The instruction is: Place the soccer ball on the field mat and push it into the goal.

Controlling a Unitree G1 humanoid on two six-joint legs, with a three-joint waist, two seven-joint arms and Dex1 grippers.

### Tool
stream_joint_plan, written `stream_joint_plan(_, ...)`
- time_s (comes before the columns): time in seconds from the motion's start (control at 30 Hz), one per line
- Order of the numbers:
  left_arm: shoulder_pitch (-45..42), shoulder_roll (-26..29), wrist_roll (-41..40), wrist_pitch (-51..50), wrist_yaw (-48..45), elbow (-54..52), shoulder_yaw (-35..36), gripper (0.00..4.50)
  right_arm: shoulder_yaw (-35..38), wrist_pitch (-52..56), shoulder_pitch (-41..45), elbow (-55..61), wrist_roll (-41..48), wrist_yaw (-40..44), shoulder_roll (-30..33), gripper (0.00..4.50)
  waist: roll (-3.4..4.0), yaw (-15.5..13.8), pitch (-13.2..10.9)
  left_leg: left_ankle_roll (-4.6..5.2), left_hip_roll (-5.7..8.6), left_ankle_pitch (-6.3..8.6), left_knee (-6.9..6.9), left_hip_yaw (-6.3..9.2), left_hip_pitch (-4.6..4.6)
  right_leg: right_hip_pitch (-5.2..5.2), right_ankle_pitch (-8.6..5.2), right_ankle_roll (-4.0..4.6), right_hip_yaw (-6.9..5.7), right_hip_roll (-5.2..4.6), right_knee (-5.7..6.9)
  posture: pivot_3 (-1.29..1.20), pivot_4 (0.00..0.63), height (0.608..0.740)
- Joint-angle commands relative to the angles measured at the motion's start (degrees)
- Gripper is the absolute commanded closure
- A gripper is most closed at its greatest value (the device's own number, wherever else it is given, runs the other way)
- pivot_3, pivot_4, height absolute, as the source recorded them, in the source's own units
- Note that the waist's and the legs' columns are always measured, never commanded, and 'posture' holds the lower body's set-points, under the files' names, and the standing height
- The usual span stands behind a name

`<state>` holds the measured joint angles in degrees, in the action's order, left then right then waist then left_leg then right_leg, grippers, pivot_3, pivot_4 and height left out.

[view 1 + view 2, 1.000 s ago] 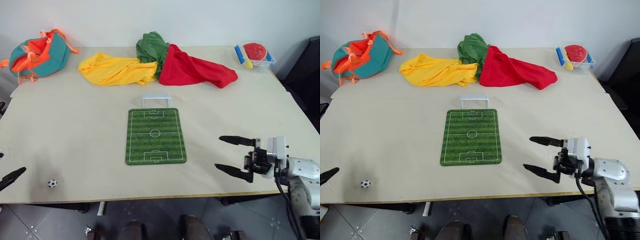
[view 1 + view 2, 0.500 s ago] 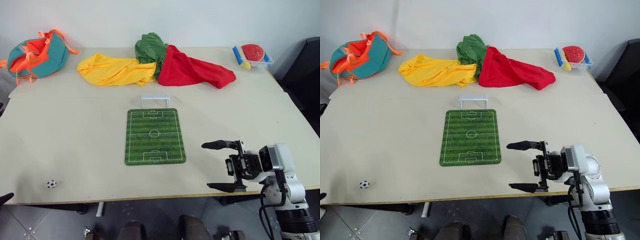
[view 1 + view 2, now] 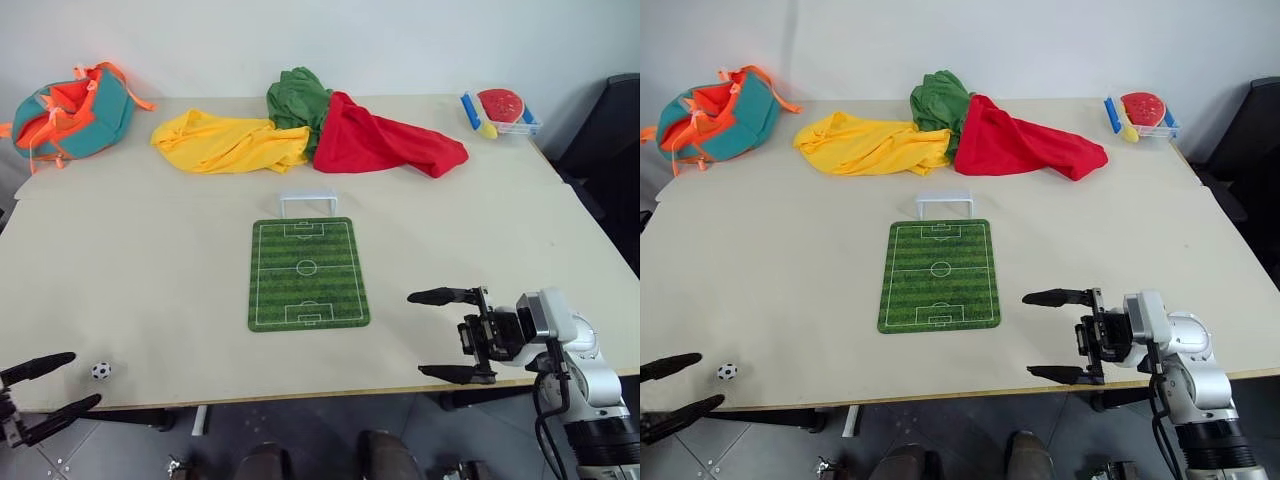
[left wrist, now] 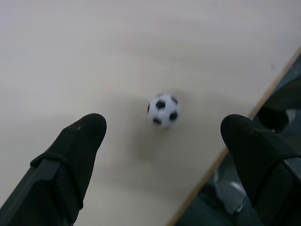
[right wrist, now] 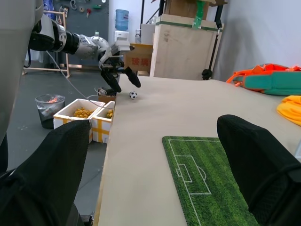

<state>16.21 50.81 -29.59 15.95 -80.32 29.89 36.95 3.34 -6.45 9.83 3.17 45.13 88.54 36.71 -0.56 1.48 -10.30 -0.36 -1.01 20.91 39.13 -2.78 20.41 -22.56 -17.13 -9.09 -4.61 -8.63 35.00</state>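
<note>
Soccer ball point(image 3: 101, 370) sat loose on the tabletop point(image 3: 150, 270), close to the near edge, well apart from field mat point(image 3: 307, 273) and goal point(image 3: 308, 204). Left gripper point(image 3: 48, 388) just beside it, jaws wide open and empty. Right gripper point(image 3: 452, 335) off past the mat, jaws open, empty too. Likely trouble: a nudged ball rolling over the edge, or squirting out of closing jaws.

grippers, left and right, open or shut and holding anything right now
Left gripper: open, holding nothing; the soccer ball lies loose on the table just ahead of it.
Right gripper: open, holding nothing.
</note>
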Motion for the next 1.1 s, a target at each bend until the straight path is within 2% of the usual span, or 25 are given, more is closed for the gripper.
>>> stream_joint_plan(0.03,-2.0,-1.1,1.3,-1.1,2.8,0.1,-1.8,0.03,2.2,0.2,0.1,2.0,0.4,3.1,1.2,0.0,0.04,0.0,0.0,0.0,0.01,0.0,0.0,-0.01,-0.01,0.0,0.0,0.0,0.01,-0.01,0.0,0.0,0.15,0.74)
stream_joint_plan(0.07,-2.3,-1.1,1.3,-1.5,3.1,0.4,-2.0,0.03,2.3,0.4,0.0,2.3,0.5,2.9,1.2,0.0,0.03,-0.1,0.0,0.0,0.01,0.0,0.0,-0.01,-0.01,0.0,0.0,0.0,0.01,0.0,0.0,0.0,0.15,0.74)
stream_joint_plan(0.17,-3.2,-1.0,2.3,-0.9,3.5,1.9,-3.0,0.65,2.6,0.6,-0.5,3.1,0.4,2.4,1.2,0.0,0.02,0.0,0.0,0.0,0.0,0.0,0.0,-0.01,-0.01,0.0,0.0,0.0,0.0,0.01,0.0,0.0,0.15,0.74)
stream_joint_plan(0.5,-5.5,-0.8,3.9,-0.4,2.2,6.1,-5.5,3.54,3.4,0.2,-1.1,3.8,-0.6,0.9,0.6,0.0,0.04,0.0,0.0,0.0,0.01,0.01,0.0,-0.04,-0.04,0.01,0.0,0.0,0.01,0.0,0.0,0.0,0.15,0.74)
stream_joint_plan(0.6,-6.4,-0.7,2.8,-2.0,2.2,3.9,-5.2,3.63,3.9,-0.1,-1.1,3.3,-0.9,0.6,0.7,0.0,0.04,0.0,0.0,0.0,0.01,0.01,0.0,-0.05,-0.05,0.01,0.0,0.0,0.01,0.0,0.01,0.0,0.15,0.74)
stream_joint_plan(0.7,-11.2,-0.2,-2.8,-10.4,1.5,-10.7,-8.2,3.63,6.6,-0.8,-1.6,1.8,-1.0,0.3,1.7,0.0,0.02,-0.9,0.0,0.0,0.01,0.01,0.01,-0.02,-0.03,0.03,0.0,0.01,0.0,-0.01,0.0,0.0,0.15,0.74)
stream_joint_plan(0.8,-18.8,0.0,-3.9,-18.2,2.4,-20.2,-15.0,3.63,9.2,0.5,-3.1,2.1,0.3,0.6,2.9,0.0,0.02,-2.3,0.0,0.0,0.01,0.01,0.15,0.05,-0.02,0.09,0.07,0.07,-0.01,-0.02,0.03,0.0,0.15,0.74)
stream_joint_plan(0.93,-31.8,-4.1,-2.3,-23.7,4.1,-25.2,-24.9,3.63,12.5,0.6,-4.8,1.5,1.2,0.2,2.9,0.0,0.06,-2.8,0.0,0.0,0.04,0.01,0.17,0.01,-0.02,0.1,0.1,0.08,0.0,0.02,0.02,0.0,0.15,0.74)
stream_joint_plan(1.1,-45.5,-12.0,3.2,-28.3,5.5,-23.4,-37.8,3.63,15.6,0.2,-8.3,-0.5,3.0,2.3,1.9,0.0,0.09,-2.6,0.0,0.0,0.05,0.0,0.17,-0.08,-0.02,0.08,0.11,0.06,0.0,0.07,-0.01,0.0,0.15,0.74)
